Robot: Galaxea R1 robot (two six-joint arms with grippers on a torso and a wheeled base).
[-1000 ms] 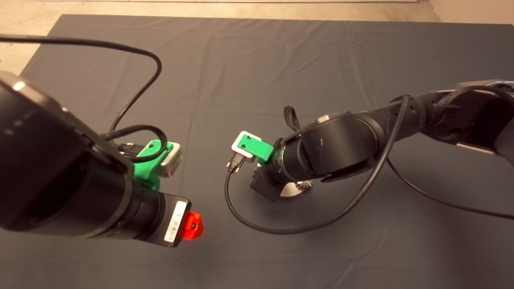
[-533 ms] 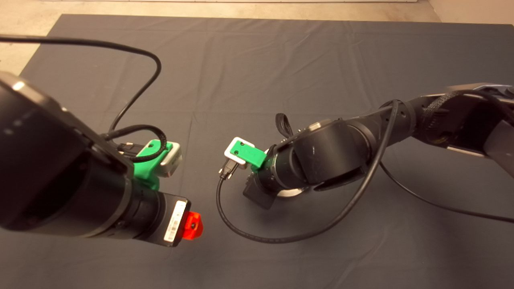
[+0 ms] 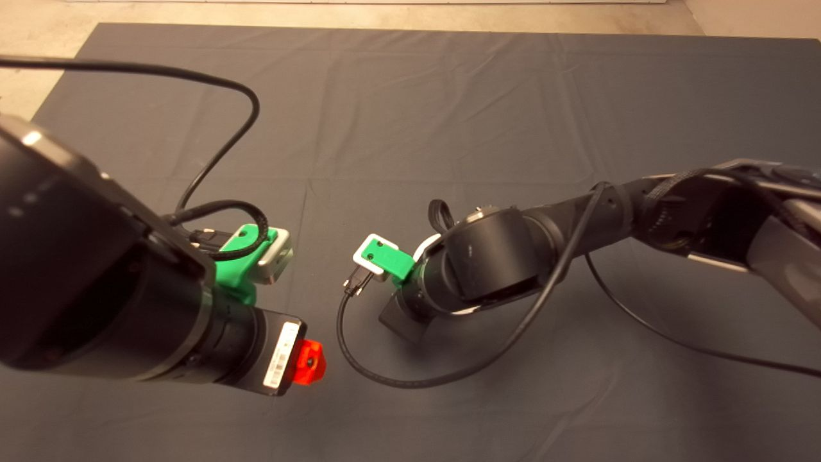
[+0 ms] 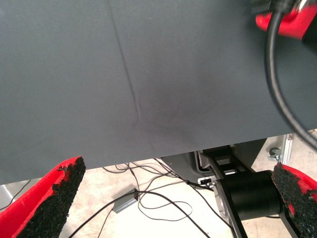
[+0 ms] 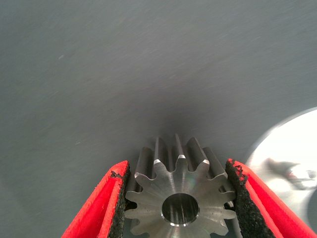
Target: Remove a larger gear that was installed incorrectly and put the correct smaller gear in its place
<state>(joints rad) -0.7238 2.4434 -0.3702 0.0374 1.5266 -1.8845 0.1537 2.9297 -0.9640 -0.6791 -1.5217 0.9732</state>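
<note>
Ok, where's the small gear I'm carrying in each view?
Head view: hidden under the right arm.
Left wrist view: not in it; the open left gripper at the edge of the dark mat.
Right wrist view: small gear clamped by the right gripper.
Shared landmark: the dark mat.

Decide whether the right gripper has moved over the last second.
Yes: the right gripper, gripping the smaller gear, shifted toward the parked left gripper.

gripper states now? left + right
Left gripper: open, empty, hovering over the mat.
Right gripper: shut on the smaller gear.
</note>
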